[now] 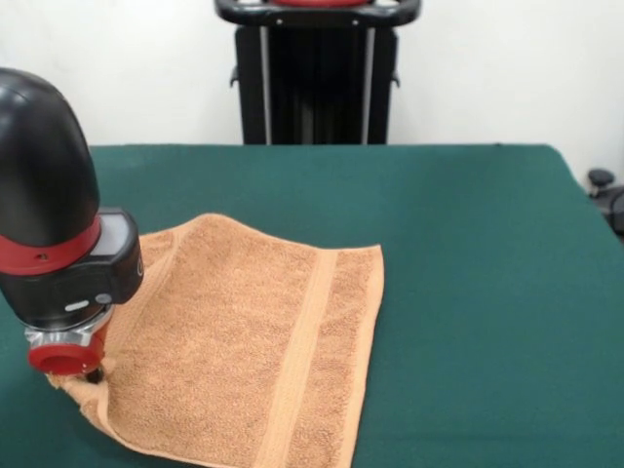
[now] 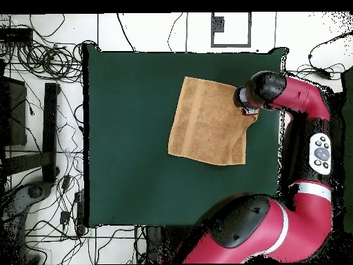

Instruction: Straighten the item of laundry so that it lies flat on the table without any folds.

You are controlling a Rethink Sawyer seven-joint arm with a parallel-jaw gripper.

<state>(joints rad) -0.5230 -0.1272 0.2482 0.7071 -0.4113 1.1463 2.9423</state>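
In the front view, the arm's bulky black and red wrist stood at the left, low over the bench (image 1: pixel 468 253), with the claw (image 1: pixel 86 373) pressed down at the towel's (image 1: pixel 263 351) left corner. That corner was bunched into a small ridge right under the claw, but the wrist housing covered the tips, so I could not tell how far the claw was open or whether it had cloth pinched in it.

To the right of the claw, the towel spread out mostly flat, set at a slant to the bench edges, with one woven band (image 1: pixel 297 361) running down it near its right end. Its near edge ran off the bottom of the picture, so the corners there could not be checked. Right of the towel the green top was bare out to the bench's right edge.

In the overhead view, going left to right, the left half of the bench (image 2: pixel 124 138) was bare; the towel (image 2: pixel 207 124) lay in the right half, nearer the top edge, rotated slightly; and the claw (image 2: pixel 248 110) sat at its right-hand corner, under the arm's end.

My judgement is that the step in hand was working the last rumpled corner. The next move would call for drawing that corner outward, away from the towel's middle, kept low and gentle so the flat part did not drag or wrinkle.
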